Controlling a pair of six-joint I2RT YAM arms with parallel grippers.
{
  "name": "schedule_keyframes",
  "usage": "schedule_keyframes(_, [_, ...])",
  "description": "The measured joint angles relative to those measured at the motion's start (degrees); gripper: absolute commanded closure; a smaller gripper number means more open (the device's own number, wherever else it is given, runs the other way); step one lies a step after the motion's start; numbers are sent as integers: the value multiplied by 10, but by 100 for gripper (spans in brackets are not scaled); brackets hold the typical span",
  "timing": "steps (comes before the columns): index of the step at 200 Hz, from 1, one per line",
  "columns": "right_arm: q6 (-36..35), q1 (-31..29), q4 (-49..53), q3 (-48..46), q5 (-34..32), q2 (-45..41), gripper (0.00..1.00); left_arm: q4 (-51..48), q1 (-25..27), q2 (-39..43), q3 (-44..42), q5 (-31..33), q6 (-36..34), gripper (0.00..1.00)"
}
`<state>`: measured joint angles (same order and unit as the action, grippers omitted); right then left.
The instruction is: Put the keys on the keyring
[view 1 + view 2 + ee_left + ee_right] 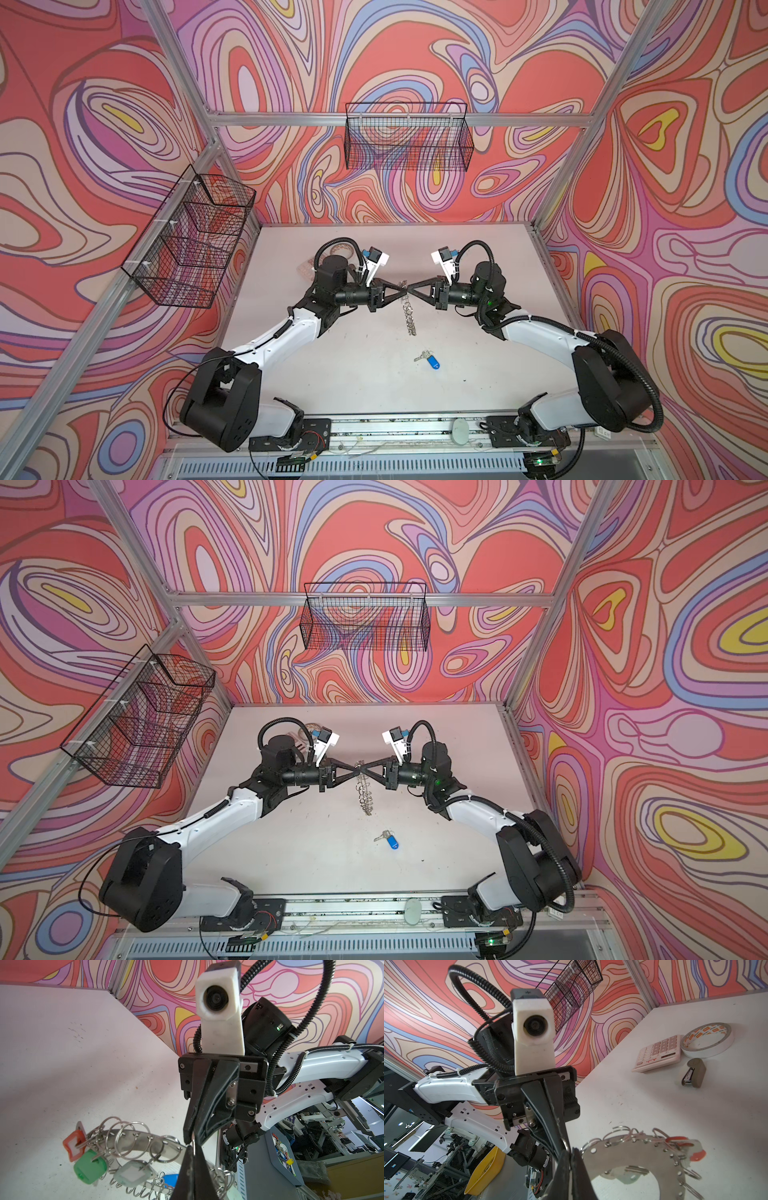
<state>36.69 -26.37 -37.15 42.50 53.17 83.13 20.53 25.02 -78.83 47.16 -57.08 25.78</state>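
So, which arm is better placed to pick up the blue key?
Probably right: the blue key lies on its side of the hanging keyring. The left gripper and right gripper both grip the keyring.

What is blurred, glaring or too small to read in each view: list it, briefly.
In both top views the light is even and the shadows soft, but the keyring is too small to tell its loops apart. In the left wrist view the blue tag is soft. In the right wrist view the red tag is smeared and the keyring's plate shines pale, while the calculator is sharp.
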Motion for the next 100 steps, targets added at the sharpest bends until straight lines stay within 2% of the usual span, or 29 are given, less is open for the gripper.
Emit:
schedule_keyframes(62, [4,-7,5,0,-14,0,100,7,-29,24,-12,8,36,76])
schedule_keyframes(100, [6,-7,5,-1,-18,0,100,89,-54,33,-60,13,110,69])
